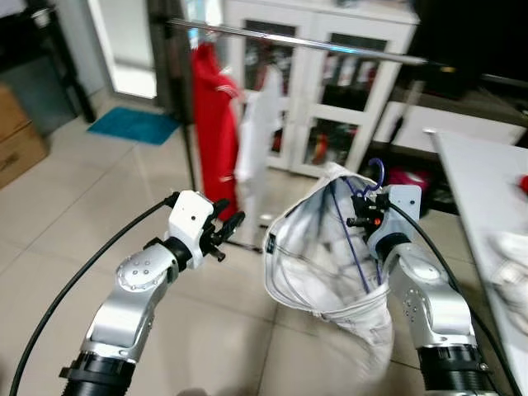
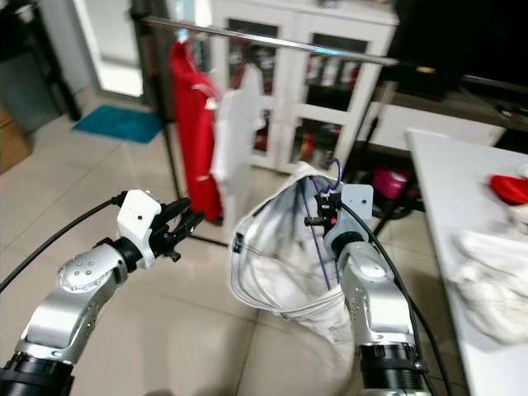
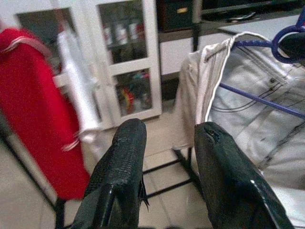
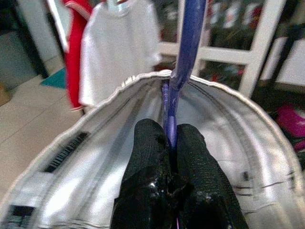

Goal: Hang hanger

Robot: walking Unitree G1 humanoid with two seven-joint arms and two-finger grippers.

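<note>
Right end effector (image 4: 170, 143) clamped on the stiff, thin, likely slippery hanger (image 4: 187, 43) neck; its limp, light garment (image 1: 326, 256) sways. Left end effector (image 3: 167, 143) apart, empty.

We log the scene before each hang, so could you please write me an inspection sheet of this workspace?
Surface: tiled floor; white table on the robot's right.
Job's things: purple hanger carrying a white garment; rail ahead, already holding a red garment and a white shirt.
Clutter: white and red cloths on the table.
Grippers: right gripper with jaws shut on the hanger below its hook; left gripper raised, jaws apart, holding nothing.
Cables: black cable along the left arm, another by the right arm.
Surroundings: white glass-door cabinet, blue mat, cardboard boxes.
</note>
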